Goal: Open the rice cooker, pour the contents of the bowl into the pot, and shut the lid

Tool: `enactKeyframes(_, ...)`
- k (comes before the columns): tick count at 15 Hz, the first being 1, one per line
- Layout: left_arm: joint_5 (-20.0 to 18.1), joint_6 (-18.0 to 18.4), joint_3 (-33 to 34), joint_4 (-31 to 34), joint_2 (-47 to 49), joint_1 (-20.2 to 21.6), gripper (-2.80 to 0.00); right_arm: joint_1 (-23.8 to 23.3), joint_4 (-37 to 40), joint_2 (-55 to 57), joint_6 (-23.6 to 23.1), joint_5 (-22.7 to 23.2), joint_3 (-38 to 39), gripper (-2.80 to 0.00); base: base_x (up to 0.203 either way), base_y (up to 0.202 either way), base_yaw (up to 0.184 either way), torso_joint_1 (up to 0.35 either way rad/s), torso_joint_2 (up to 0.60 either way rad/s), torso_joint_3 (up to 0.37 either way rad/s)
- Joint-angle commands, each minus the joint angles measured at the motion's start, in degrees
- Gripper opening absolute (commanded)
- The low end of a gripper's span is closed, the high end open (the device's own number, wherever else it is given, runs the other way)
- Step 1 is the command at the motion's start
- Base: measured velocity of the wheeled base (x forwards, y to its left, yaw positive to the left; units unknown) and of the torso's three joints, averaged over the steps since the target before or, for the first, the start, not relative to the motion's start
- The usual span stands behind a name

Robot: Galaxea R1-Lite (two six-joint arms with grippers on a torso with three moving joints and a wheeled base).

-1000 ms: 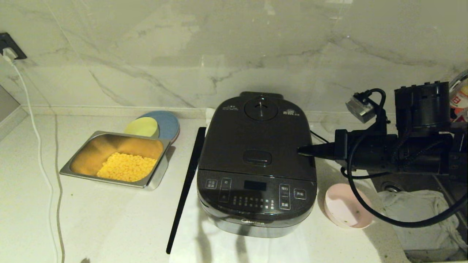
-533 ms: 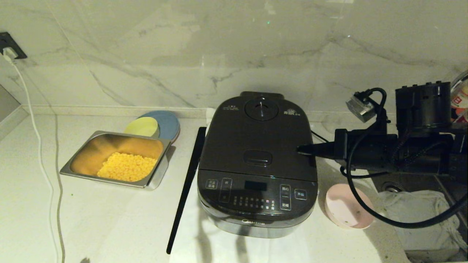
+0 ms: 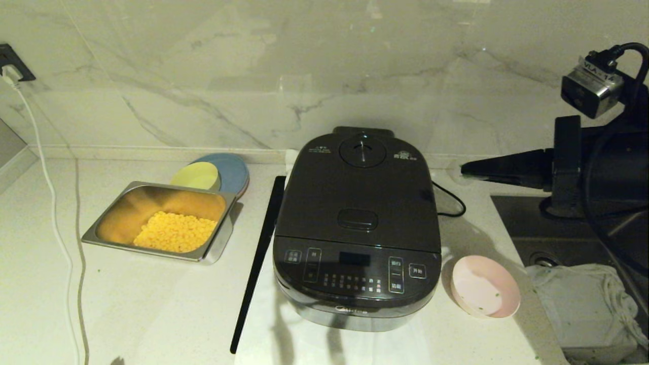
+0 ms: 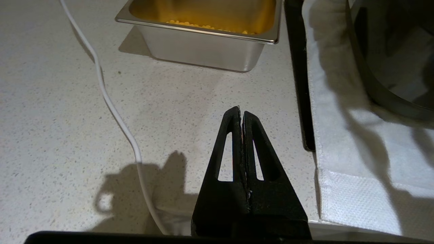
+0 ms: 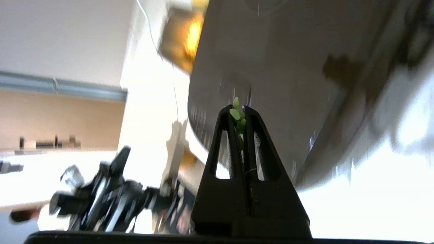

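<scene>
Rice cooker [image 3: 357,223] lid [image 3: 359,195] down, pink bowl [image 3: 485,286] with green specks [image 3: 490,295], right claw [image 3: 464,171] clenched

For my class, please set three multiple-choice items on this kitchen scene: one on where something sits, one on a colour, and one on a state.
1. Where does the bowl sit?
A. On the counter, on the cooker's right as the head view shows it
B. Inside the steel tray
C. On top of the cooker

2. What colour is the food in the steel tray?
A. Red
B. Yellow
C. White

3. How does the lid of the rice cooker stand?
A. Raised upright
B. Taken off and laid on the counter
C. Shut flat on the cooker

Answers:
1. A: the pink bowl stands on the counter by the cooker's front right corner.
2. B: a heap of yellow corn kernels lies in the tray.
3. C: the dark top lies level, with its steam vent facing up and no inner pot showing.
</scene>
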Motion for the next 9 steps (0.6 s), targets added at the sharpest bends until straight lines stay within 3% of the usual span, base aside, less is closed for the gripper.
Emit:
enactKeyframes(1,0.0,0.0,0.5,0.0,0.0,0.0,-2.80,2.0,11.0,-2.5,-0.3,0.3,-2.8,-2.80,0.000,0.000,0.000,0.000,0.00,0.000)
enactKeyframes(9,0.0,0.0,0.5,0.0,0.0,0.0,-2.80,9.5,11.3,0.9,-1.1,-2.5,4.4,-2.80,0.000,0.000,0.000,0.000,0.00,0.000)
